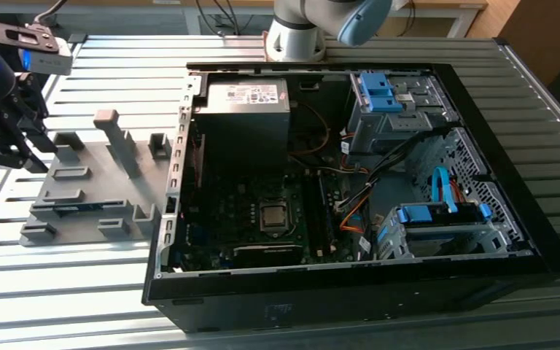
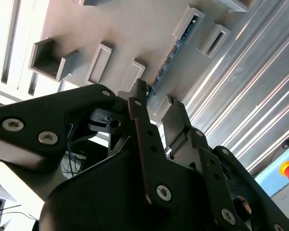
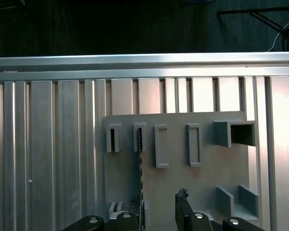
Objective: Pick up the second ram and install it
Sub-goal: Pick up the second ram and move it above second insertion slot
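Centre the tool (image 3: 160, 206), spread open and empty, astride the long thin blue-green circuit-board ram stick (image 3: 139, 159) standing on edge in the slots of the grey slotted plastic fixture plate (image 3: 204, 185) on the ribbed aluminium worktop (image 3: 48, 154). Judging by the first wrist view, shift sideways: stick seemingly in line with one finger, not between both. Keep square, descend gently, grip the flat faces clear of slot walls.

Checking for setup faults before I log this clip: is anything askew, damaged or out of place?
Nothing stands out. The ram stands on edge in its slot in the fixture. The open gripper hovers near it. The case lies flat and open on the table.
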{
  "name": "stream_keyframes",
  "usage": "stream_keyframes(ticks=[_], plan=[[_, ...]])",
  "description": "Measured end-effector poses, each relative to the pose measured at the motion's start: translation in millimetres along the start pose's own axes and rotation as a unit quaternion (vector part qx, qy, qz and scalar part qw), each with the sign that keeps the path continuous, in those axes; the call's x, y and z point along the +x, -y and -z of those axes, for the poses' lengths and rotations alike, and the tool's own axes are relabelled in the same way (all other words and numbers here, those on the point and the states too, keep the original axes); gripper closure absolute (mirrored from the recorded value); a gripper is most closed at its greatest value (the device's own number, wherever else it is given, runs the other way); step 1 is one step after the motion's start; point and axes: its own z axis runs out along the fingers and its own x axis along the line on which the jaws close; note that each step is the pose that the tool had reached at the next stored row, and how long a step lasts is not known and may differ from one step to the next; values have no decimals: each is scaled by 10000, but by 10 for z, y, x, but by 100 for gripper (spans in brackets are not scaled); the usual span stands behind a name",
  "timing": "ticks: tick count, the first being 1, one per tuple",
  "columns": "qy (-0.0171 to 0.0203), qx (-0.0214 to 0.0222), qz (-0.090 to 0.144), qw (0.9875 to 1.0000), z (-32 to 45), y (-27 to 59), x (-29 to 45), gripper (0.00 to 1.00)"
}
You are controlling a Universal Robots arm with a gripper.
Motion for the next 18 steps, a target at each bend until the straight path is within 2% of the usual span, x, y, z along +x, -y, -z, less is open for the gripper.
stream_keyframes(ticks=[4,9,18], plan=[[2,-7,0,10000,-17,0,0,59],[-2,-59,-2,10000,-64,0,2,59],[1,-73,-2,10000,-156,1,25,59]])
